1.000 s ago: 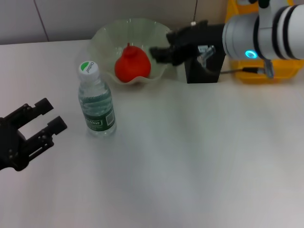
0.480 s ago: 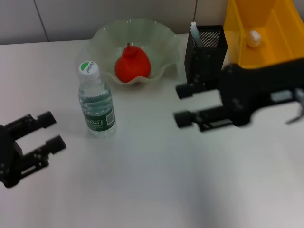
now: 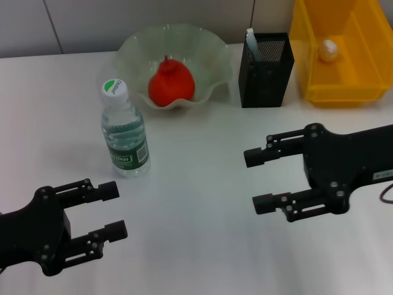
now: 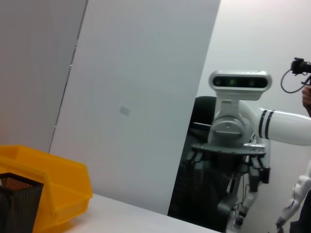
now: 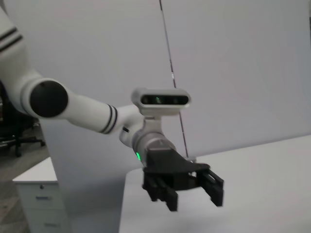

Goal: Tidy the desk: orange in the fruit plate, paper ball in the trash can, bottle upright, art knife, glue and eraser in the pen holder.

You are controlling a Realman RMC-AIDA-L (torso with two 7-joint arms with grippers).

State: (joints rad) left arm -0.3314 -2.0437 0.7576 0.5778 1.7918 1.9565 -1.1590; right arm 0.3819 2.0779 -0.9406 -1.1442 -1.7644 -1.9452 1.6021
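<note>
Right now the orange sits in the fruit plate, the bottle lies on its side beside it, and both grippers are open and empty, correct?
Not quite: in the head view the bottle stands upright. The orange does sit in the fruit plate, and the left gripper and right gripper are open and empty.

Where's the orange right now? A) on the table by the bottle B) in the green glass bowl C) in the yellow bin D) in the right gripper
B: the orange sits inside the bowl, with both grippers open and apart from it.

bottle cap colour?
White with a green top, on the bottle cap; clearest in the head view.
</note>
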